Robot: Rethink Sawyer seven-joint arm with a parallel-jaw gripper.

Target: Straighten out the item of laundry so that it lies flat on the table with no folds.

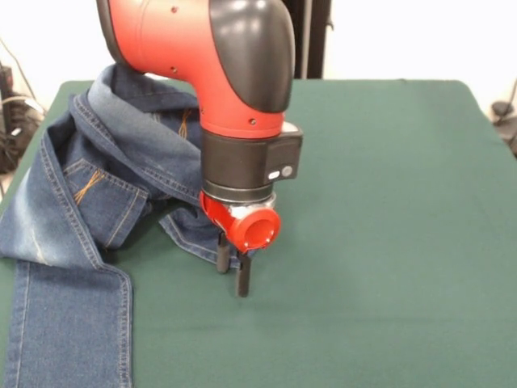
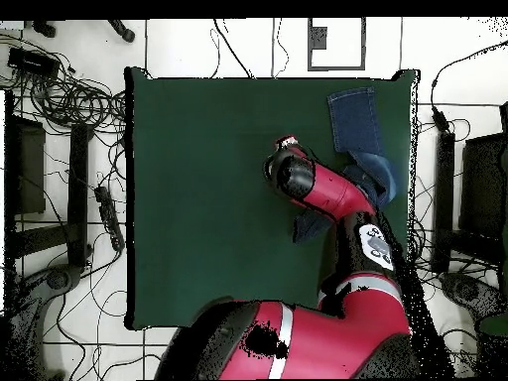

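Observation:
The blue denim jeans point(image 1: 97, 186) lie crumpled at the left of the green table point(image 1: 388, 202). One leg runs off toward the bottom left, and a back pocket with orange stitching faces up. My gripper point(image 1: 232, 271) points straight down at the right edge of a denim fold, fingertips at the table top. The two black fingers point(image 1: 242, 279) stand apart with no denim held between them. In the overhead view the jeans point(image 2: 355, 119) lie at the table's point(image 2: 198, 198) right side. The arm point(image 2: 317, 189) covers the gripper there.
Wide bare green felt stretches right of the gripper in the front view. Cables point(image 2: 69, 109) and stands lie on the floor around the table in the overhead view. The jeans reach the table's left edge in the front view.

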